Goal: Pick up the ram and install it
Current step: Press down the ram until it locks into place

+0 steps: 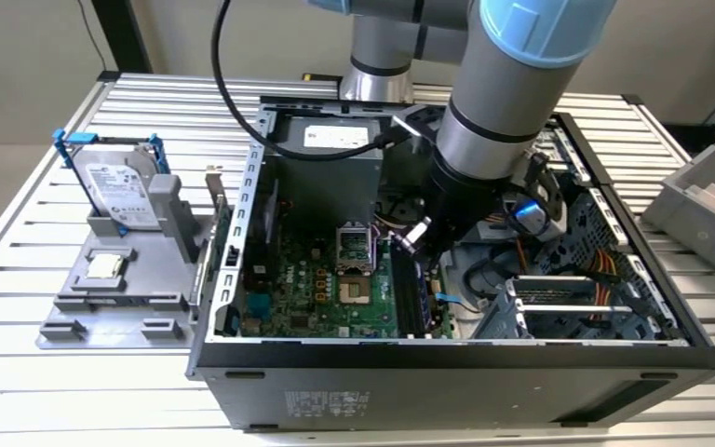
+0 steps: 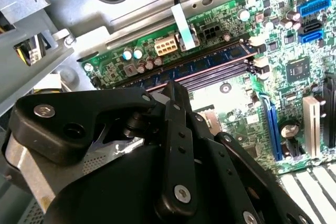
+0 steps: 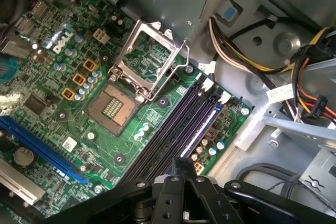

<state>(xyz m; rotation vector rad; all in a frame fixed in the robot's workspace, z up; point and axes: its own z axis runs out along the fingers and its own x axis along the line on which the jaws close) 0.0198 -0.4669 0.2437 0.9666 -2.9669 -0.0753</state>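
Silver arm [image 1: 506, 102] with pale-blue joint caps, black screw-studded tool [image 2: 173, 129]

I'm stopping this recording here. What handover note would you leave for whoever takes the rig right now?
Claw: down inside the open computer case, just over the memory slots. It is closed.
Ram: bluish stick lying along the outermost slot on the motherboard, in both wrist views. The claw is close to it; contact cannot be told.
Done: the ram is picked up and brought to its slot.
Left: the pictures do not show whether it is pressed fully home and latched, so treat seating as unconfirmed.
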